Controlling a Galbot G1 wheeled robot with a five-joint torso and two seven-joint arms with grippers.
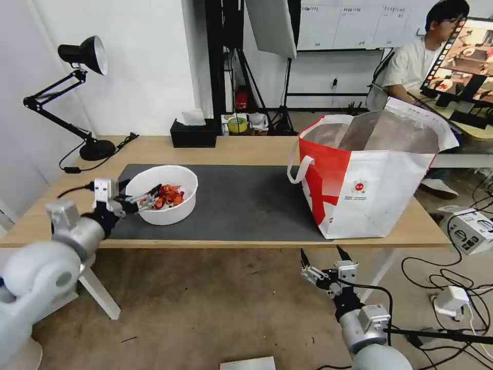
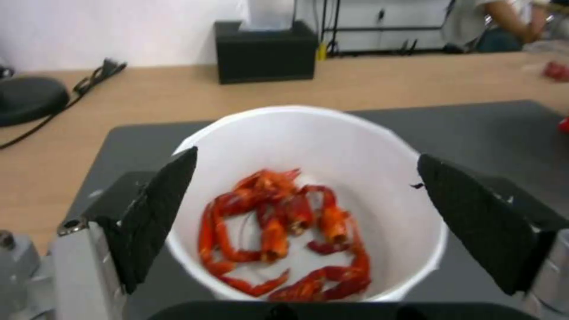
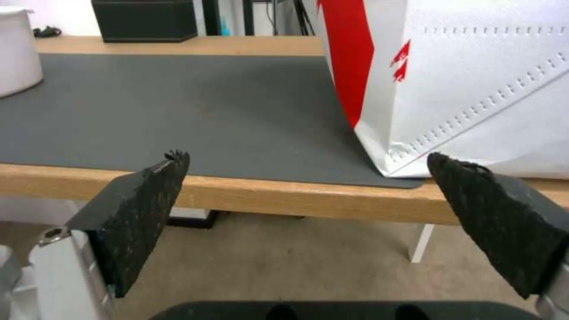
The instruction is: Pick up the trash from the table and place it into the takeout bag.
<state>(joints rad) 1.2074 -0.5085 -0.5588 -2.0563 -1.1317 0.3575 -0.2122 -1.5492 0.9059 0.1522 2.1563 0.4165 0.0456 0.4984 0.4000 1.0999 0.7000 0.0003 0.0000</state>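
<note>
The trash here is a white round bowl [image 1: 169, 215] holding red-orange scraps [image 1: 169, 196], standing on the left part of the dark grey mat [image 1: 246, 200] on the light-wood table [image 1: 231, 149]. My left gripper [image 1: 139, 199] is open at the bowl's left rim. In the left wrist view its black fingers [image 2: 160, 209] spread to either side of the bowl [image 2: 332, 133] and the scraps [image 2: 278, 231]. The red-and-white takeout bag [image 1: 370, 190] stands open at the table's right end. My right gripper [image 1: 321, 252] hangs open below the table's front edge [image 3: 296, 200], facing the bag [image 3: 474, 80].
A black tissue box [image 1: 193, 134] sits at the table's back edge and a black desk lamp [image 1: 82, 92] at the back left, its cable trailing over the wood. Cables and a white box [image 1: 470, 228] lie on the floor to the right.
</note>
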